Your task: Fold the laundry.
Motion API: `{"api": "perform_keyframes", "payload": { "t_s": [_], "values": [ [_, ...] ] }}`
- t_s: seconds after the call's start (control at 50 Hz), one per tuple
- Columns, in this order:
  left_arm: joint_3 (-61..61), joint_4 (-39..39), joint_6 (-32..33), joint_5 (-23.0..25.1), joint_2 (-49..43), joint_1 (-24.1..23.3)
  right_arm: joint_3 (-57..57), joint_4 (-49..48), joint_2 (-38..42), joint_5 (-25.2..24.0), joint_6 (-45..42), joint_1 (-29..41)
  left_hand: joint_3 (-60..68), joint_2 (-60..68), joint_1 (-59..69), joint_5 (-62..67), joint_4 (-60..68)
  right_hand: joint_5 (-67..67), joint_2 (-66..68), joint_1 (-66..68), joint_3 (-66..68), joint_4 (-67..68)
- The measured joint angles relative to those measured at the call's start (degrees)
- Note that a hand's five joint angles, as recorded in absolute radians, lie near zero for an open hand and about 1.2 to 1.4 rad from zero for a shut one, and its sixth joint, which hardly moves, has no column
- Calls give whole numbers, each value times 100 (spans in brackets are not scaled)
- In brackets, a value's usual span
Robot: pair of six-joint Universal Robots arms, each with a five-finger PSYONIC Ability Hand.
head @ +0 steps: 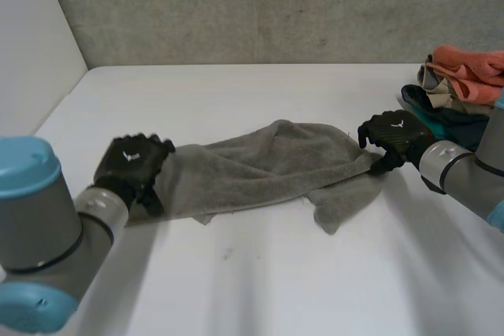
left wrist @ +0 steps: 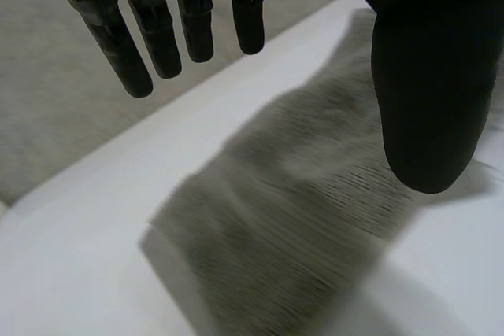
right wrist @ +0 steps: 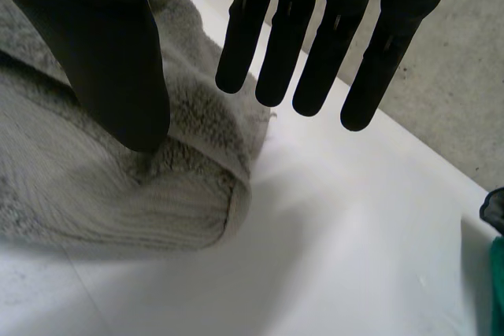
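Towel [head: 260, 164] across table [head: 236, 289] centre, clothes pile [head: 461, 88] at right edge.

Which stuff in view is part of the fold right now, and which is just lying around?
In the job: grey towel; left hand at one end; right hand at the other.
Lying about: cloth pile (orange, beige, teal), untouched, at the table's right edge.

Grey towel [head: 260, 167], rumpled and stretched lengthwise across the white table's [head: 260, 273] middle.

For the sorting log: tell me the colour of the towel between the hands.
Plain grey; the towel shows best in the head view.
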Motion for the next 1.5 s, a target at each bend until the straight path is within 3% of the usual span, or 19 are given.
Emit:
{"api": "perform_keyframes", "payload": {
  "t_s": [0.06,0.16,0.42,0.78,0.96,1.02,1.06,1.16,1.34,1.5],
  "values": [
    [-219,65,27,170,45,14,-79,2,105,32,-12,0,1,1,4,18,5,16,7,14,16,13],
    [-439,332,127,342,-56,42,-251,11,302,79,-32,2,95,100,19,240,186,2101,2190,1972,2127,2141],
    [-151,801,687,342,-818,145,117,62,-35,26,-47,137,369,362,387,497,448,2162,2254,1972,2320,2363],
    [799,784,719,355,-1754,293,705,56,-526,-60,-67,195,1031,1018,1032,1171,1136,2161,2254,1972,2320,2381],
    [1238,755,714,407,-2114,279,774,48,-521,-62,-80,215,2336,2351,2448,2375,2395,2162,2254,1972,2320,2384],
    [1390,747,713,552,-2247,277,776,48,-519,-61,-85,225,3116,3136,3293,3173,3202,2162,2254,1972,2320,2384],
    [1467,744,712,669,-2304,277,776,48,-520,-58,-86,228,4374,4453,4551,4426,4478,2162,2254,1972,2320,2384],
    [1631,714,694,941,-2350,275,766,51,-526,-28,-86,229,4877,4916,4666,4756,4994,2161,2254,1972,2320,2384],
    [1502,192,530,1035,-1268,265,665,151,-948,75,-36,177,4877,4917,4666,4756,4994,2163,2254,1972,2326,2385],
    [1165,-743,26,1024,841,241,336,1091,-2385,311,-57,145,4879,4922,4666,4756,4994,2162,2271,1972,2344,2388]
  ]
}}
